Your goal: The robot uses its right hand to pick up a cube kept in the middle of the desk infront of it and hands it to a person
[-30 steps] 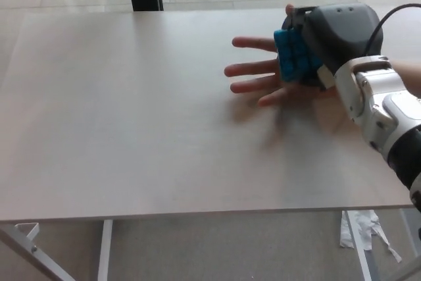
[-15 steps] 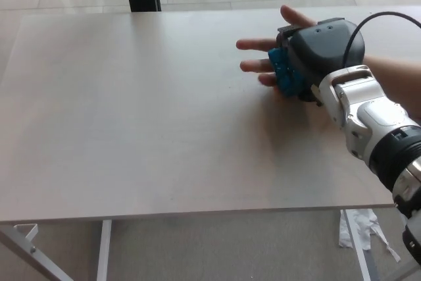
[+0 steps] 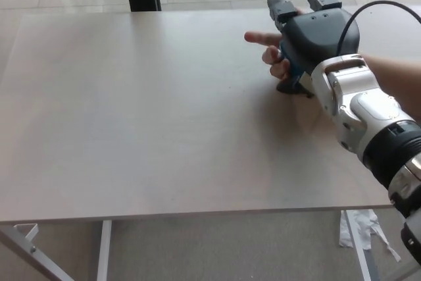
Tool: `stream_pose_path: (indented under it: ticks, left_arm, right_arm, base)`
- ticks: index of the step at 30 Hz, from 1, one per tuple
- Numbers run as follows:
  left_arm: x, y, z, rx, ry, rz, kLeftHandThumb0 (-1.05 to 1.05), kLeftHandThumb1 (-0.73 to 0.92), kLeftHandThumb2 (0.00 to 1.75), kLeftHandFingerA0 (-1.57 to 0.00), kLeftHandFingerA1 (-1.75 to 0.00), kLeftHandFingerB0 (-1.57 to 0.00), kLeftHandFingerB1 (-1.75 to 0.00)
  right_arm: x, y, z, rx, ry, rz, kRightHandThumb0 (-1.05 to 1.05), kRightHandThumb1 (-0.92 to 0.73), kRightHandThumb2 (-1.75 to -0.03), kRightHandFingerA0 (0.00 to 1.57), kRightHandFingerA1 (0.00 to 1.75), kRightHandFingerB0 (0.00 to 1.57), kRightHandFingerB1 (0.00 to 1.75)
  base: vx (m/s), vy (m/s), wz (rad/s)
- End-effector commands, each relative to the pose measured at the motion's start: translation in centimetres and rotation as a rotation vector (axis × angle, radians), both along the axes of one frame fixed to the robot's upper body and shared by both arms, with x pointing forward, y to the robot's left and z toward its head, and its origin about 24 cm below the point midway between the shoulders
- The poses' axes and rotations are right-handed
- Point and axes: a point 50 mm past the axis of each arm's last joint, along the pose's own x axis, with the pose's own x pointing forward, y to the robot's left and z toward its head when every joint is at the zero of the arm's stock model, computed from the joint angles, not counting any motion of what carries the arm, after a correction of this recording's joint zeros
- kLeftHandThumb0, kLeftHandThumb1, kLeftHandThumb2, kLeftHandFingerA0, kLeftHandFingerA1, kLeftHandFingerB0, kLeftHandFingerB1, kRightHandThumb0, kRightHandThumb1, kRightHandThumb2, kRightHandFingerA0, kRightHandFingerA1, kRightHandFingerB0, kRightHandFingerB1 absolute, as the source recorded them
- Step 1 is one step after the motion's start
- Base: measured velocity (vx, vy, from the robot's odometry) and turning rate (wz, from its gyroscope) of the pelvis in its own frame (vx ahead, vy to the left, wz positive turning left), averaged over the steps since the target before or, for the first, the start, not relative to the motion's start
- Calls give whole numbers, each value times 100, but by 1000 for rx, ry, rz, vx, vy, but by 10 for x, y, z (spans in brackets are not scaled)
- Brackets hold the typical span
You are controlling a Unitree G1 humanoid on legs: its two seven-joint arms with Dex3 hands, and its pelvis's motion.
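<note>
Toward 1 o'clock on the tabletop (image 3: 131,116), seen from the head camera: right hand (image 3: 316,34) reaching out over a person's hand (image 3: 271,54) that comes in from the right edge. Two thick black fingers (image 3: 281,10) lifted and spread, pointing off to 12 o'clock, wide open with nothing showing between them; palm facing down, apparently empty. Left hand nowhere in the picture, so only the right arm anywhere near the work.

Cube (image 3: 283,55) almost wholly hidden: just a thin teal-blue sliver at the dark shell's lower left edge, about 8 o'clock from the right hand's middle, tucked between the robot's palm and the person's curled fingers. Probably resting in the person's grasp rather than the robot's, though contact cannot be made out. No long axis to speak of, and faces, edges and tilt too covered to judge. Person's index finger stretched toward 9 o'clock, other fingers bent inward around the sliver.

Judged from this: handover at or near its end, with the coming move likely a lift clear toward 12 o'clock, away from the person's fingers.
</note>
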Motion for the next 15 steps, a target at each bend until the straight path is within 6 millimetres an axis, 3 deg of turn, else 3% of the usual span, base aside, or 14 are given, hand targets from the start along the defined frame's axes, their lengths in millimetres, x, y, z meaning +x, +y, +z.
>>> stream_pose_path:
  ticks: [1,5,6,7,10,12,13,14,15]
  left_arm:
    - [-3,0,-2,9,4,16,-69,70,61,-70,-62,-59,-42]
    - [-5,-1,-2,9,13,-2,-70,70,61,-69,-64,-58,-42]
    - [-6,-1,-3,9,9,-8,-69,55,96,-62,-69,-52,-57]
    - [-7,-1,-3,26,25,-7,-71,69,61,-68,-64,-61,-43]
    - [-8,-1,-3,24,28,-3,-70,70,61,-69,-63,-61,-43]
    - [-9,-1,-3,15,28,4,-69,70,61,-66,-60,-59,-42]
    - [-10,-1,-3,14,28,8,-69,54,95,-62,-68,-54,-57]
    - [-11,0,-3,15,30,7,-69,70,61,-65,-59,-58,-41]
    - [-12,0,-2,15,31,3,-69,70,61,-65,-59,-58,-41]
  right_arm:
    - [4,-3,26,4,-78,-9,-101,-57,-94,0,22,0,0]
    - [1,-16,50,86,-123,3,-105,-61,-99,0,16,0,0]
    - [-2,-20,54,109,-152,10,-102,-60,-97,0,17,0,0]
    - [-9,-33,66,111,-181,22,-105,-61,-97,0,17,0,0]
    - [-21,-44,77,129,-225,45,-105,-59,-99,0,19,0,0]
    - [-46,-69,92,207,-261,52,-105,-59,-97,0,18,0,0]
    - [-59,-77,98,229,-285,58,-105,-58,-96,0,22,0,0]
    - [-73,-86,104,260,-334,91,-102,-56,-94,0,27,0,0]
    - [-83,-91,106,286,-360,125,-102,-56,-94,0,27,0,0]
  base:
    - [0,0,0]
    - [0,0,0]
    - [0,0,0]
    - [0,0,0]
    - [0,0,0]
    - [0,0,0]
    - [0,0,0]
    - [0,0,0]
    - [0,0,0]
